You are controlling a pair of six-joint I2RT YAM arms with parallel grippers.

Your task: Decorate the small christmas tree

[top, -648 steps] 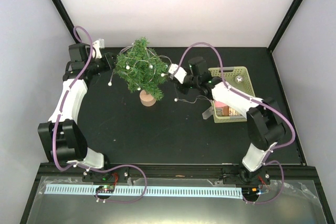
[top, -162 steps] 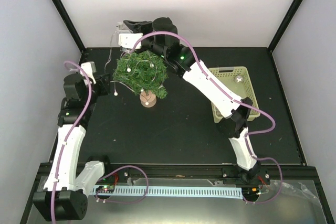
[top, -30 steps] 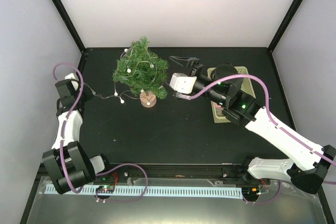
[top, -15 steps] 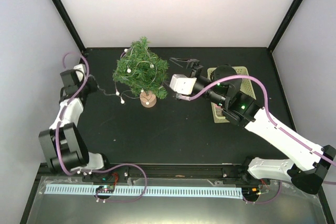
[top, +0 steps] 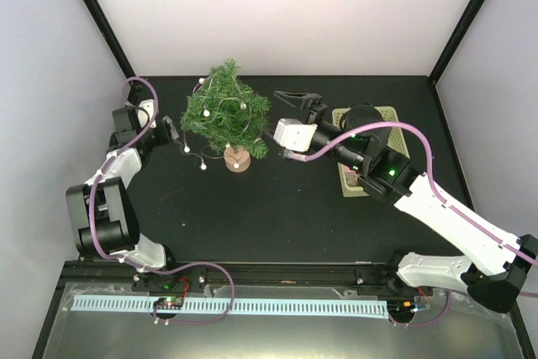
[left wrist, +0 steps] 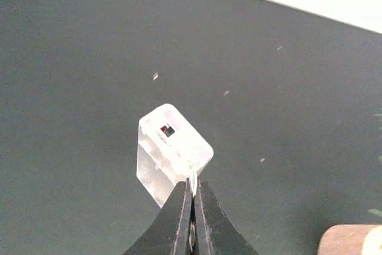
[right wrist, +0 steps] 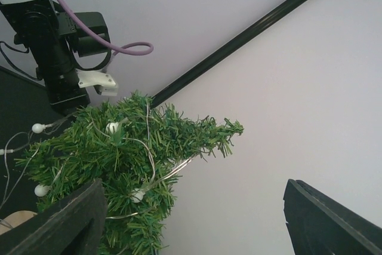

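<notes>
Green needles already carry most of the light string [top: 187, 149]. The tree [top: 225, 115] stands upright on its wood disc [top: 237, 160] near the far edge of the worktop, left of the middle, so its long axis is vertical.

The left gripper [top: 168, 129] sits just beside the tree on the side toward the left edge. Its jaws are pressed together on the string's thin wire, right where the wire meets a clear plastic box [left wrist: 173, 154]. The box hangs just past the tips, over bare worktop. In the left wrist view the disc shows at the lower right corner, so the tree lies close by, off to the jaws' right. A slack tail with two bulbs droops between gripper and disc.

The right gripper [top: 284, 124] faces the tree from the opposite side, jaws spread wide and holding nothing. Its wrist view frames the crown between the fingers, the left one overlapping the needles. The basket [top: 385, 113] lies behind that arm toward the far right corner, mostly hidden.

The left arm is the nearer one and it has the loose end. I judge the next move to be its own: carry the box in toward the disc, or lay the tail round the trunk. Any winding has to circle that vertical axis, and the slack could snag on the low branches
</notes>
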